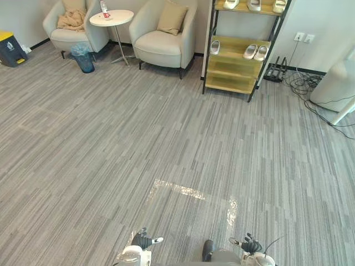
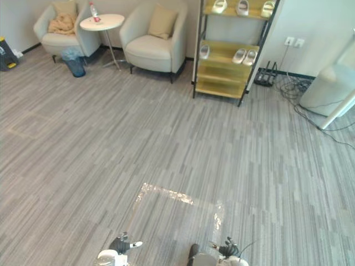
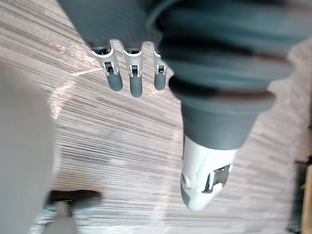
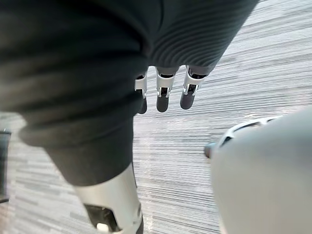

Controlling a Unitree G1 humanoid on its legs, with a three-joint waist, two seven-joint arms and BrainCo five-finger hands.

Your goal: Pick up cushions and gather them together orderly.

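Head views: I hold both hands low at my sides, left hand [image 1: 143, 240] and right hand [image 1: 250, 244], well apart from the armchairs. One cushion [image 1: 171, 18] leans upright against the back of the nearer armchair [image 1: 164, 41]; another cushion [image 1: 73, 5] stands behind a crumpled blanket [image 1: 71, 20] on the far armchair [image 1: 75, 34].

Left wrist view: fingers [image 3: 136, 83] hang relaxed, holding nothing, above carpet.

Right wrist view: fingers [image 4: 163, 97] likewise slack and empty.

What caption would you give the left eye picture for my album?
Empty-handed robot facing two armchairs, each holding a tan cushion, beside a shoe shelf.
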